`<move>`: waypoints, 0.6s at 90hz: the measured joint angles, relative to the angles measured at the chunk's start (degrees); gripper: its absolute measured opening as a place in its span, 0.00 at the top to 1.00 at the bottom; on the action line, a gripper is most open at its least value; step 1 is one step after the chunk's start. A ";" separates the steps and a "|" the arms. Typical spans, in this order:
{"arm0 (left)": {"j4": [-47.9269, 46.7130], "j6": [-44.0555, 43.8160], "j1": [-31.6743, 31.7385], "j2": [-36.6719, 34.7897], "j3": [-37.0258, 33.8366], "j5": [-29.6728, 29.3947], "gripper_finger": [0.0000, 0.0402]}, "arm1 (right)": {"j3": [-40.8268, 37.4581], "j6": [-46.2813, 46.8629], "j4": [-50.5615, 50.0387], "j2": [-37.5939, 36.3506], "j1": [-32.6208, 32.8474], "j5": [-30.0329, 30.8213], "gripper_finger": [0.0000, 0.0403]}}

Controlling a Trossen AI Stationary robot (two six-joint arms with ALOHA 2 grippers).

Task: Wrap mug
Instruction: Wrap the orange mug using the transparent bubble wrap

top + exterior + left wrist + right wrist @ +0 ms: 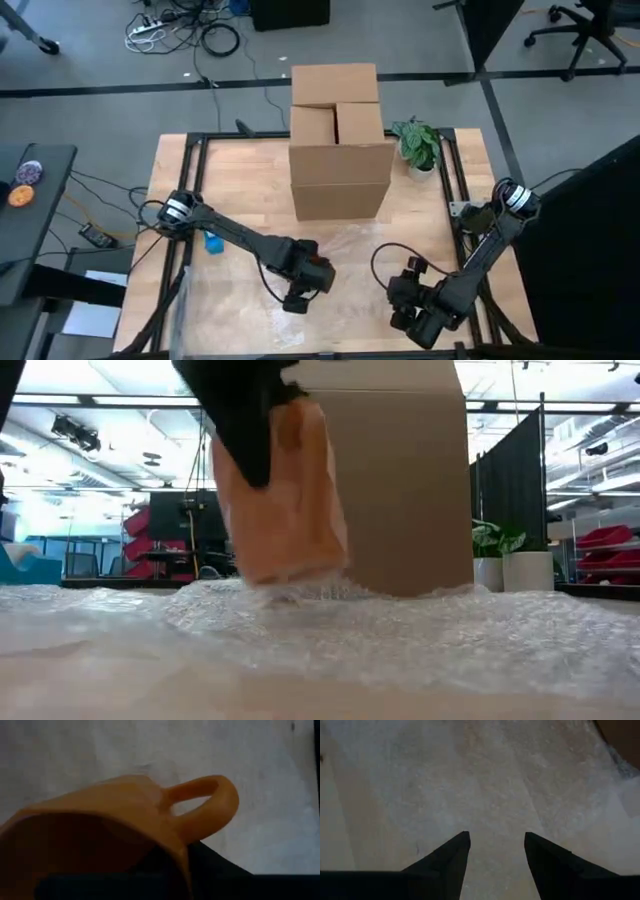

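One view, left wrist, shows mug [125, 820] handle [205, 805].

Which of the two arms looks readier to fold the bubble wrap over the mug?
The right. Its gripper hangs open and empty over the bubble wrap, while the left gripper is busy gripping the orange mug by its rim, just above the sheet.
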 joint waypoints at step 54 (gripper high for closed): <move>-1.20 -3.48 -4.33 0.72 -2.06 0.30 0.92 | -3.59 -1.72 2.67 0.04 -1.60 1.44 0.53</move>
